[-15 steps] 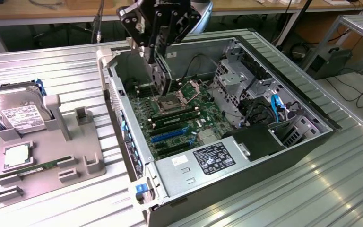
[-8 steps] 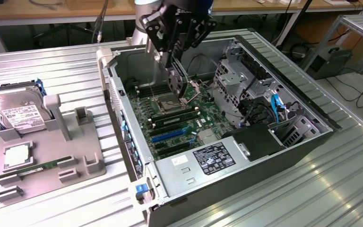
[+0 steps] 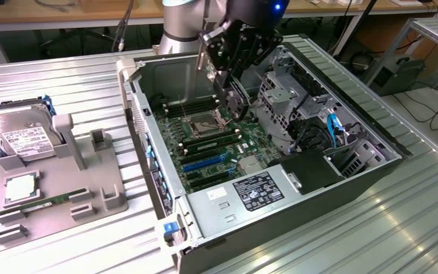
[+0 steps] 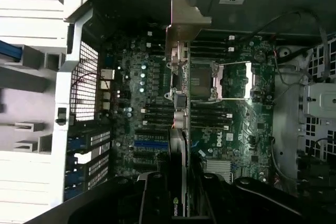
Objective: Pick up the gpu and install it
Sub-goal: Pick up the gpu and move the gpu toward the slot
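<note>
One gripper point(image 4: 179, 184) clamped on one gpu point(image 4: 184, 24), edge-on over one open case point(image 3: 344, 91); one hard drive point(image 3: 21, 137) aside.

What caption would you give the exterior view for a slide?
Gripper holds the gpu edge-on above the motherboard inside the open computer case.

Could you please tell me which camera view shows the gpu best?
The wrist view: the gpu runs edge-on from the gripper to its silver bracket, above the motherboard. The exterior view shows it as a dark card under the gripper, over the open case, hard to tell apart from the gripper.
</note>
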You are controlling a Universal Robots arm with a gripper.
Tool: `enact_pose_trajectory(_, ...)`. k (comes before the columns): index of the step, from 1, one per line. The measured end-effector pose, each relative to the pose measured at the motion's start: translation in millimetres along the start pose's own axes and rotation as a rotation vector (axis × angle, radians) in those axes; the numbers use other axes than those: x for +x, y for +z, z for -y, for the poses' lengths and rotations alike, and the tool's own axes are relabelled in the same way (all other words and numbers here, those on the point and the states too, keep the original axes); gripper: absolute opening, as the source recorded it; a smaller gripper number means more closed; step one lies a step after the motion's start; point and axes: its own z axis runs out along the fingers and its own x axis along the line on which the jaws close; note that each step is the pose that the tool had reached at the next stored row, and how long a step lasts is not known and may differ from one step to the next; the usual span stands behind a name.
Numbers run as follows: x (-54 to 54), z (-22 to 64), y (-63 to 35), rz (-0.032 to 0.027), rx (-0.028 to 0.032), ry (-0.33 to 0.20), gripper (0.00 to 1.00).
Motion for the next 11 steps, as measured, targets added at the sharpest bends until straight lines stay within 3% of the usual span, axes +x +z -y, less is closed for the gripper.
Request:
enact_pose_trajectory(7,-17.3,2.8,11.0,0.0007,-0.0004,0.009,0.26)
enact_pose_trajectory(11,-17.9,2.9,11.0,-0.0006,-0.0004,0.01,0.26)
